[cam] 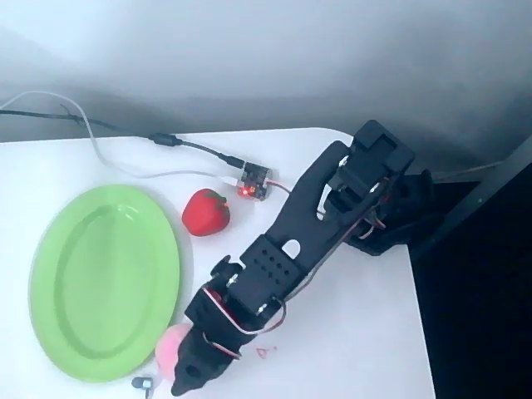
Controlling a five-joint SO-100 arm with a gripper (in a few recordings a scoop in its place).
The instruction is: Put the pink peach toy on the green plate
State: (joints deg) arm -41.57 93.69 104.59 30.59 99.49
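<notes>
Overhead view: we see our tool (187, 366) over the pink peach toy (171, 347), grip unclear, green plate (50, 283) bare beside it.

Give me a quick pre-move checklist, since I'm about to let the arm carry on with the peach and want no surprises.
1. Gripper at the pink peach toy: not yet, it is still above it.
2. Grasp closed on the peach: cannot tell, the fingers are hidden by the arm.
3. Green plate free to receive: ok, nothing lies on it.
4. Peach close to the plate: ok, just off its lower right rim.
5. Red strawberry toy out of the way: ok, beside the plate's upper right rim.
</notes>
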